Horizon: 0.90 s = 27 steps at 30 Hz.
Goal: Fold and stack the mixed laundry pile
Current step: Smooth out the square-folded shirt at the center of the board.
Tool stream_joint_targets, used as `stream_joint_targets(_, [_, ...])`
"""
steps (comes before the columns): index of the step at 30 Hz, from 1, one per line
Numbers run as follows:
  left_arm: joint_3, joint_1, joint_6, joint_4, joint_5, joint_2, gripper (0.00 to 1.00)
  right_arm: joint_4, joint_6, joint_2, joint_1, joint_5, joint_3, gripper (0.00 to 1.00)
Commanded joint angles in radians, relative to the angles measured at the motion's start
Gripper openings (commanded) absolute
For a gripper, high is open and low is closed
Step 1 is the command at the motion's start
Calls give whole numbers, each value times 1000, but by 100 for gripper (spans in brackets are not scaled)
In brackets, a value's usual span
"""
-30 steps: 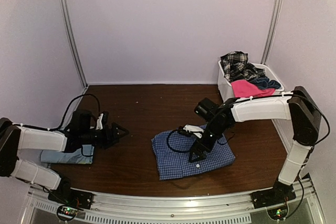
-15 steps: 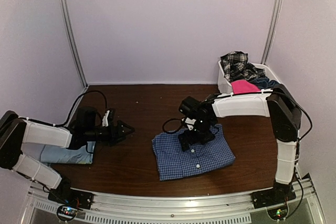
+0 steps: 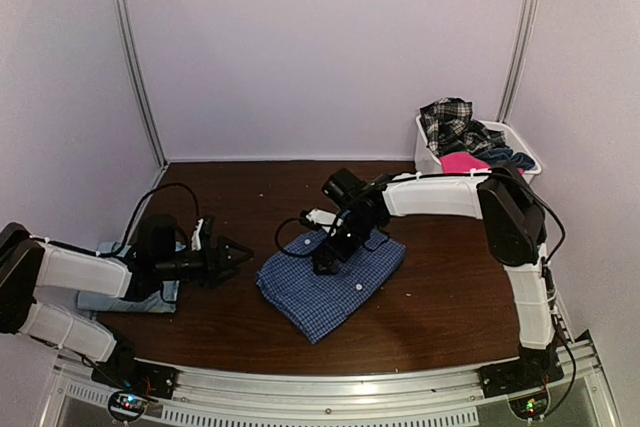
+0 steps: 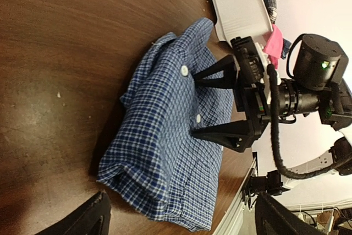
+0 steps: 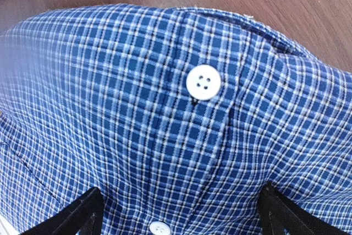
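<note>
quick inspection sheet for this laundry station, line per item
surface: dark wooden table
job's things: folded blue check shirt mid-table; folded light blue T-shirt at the left edge; plaid piece, pink piece and navy pieces heaped in the white basket at back right
clutter: nothing seen
grippers: left gripper open, empty, aimed at the shirt; right gripper open, fingertips down on the shirt
cables: left cable arcs above its arm; right cable loops beside the shirt
surroundings: plain pale walls, metal posts, rail along the near edge
</note>
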Motion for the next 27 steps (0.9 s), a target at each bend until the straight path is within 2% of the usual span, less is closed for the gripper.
stream_joint_targets(1, [-29,-31,-94,212,28,49,91,-25,-63,-30,-6,-60,26,100])
stream_joint_targets(6, [-43,-83,-158,359,0,129,89,-34,103,-122,2,-61,9,100])
stream_joint_targets(10, [-66,-120,-194,426,-34,154,89,-6,219,-160,24,-86,-82,100])
stream_joint_targets(16, [-60,-183,-212,448,-85,204,89,16,261,-126,42,-66,-164,99])
stream_joint_targets(19, [-56,-196,-226,510,-135,262,89,34,266,-110,42,-33,-197,99])
stream_joint_targets(22, [-40,-205,-260,613,-171,347,89,40,277,-84,41,-16,-212,99])
stream_joint_targets(27, [-57,-221,-355,920,-273,492,88,26,311,-34,41,7,-209,99])
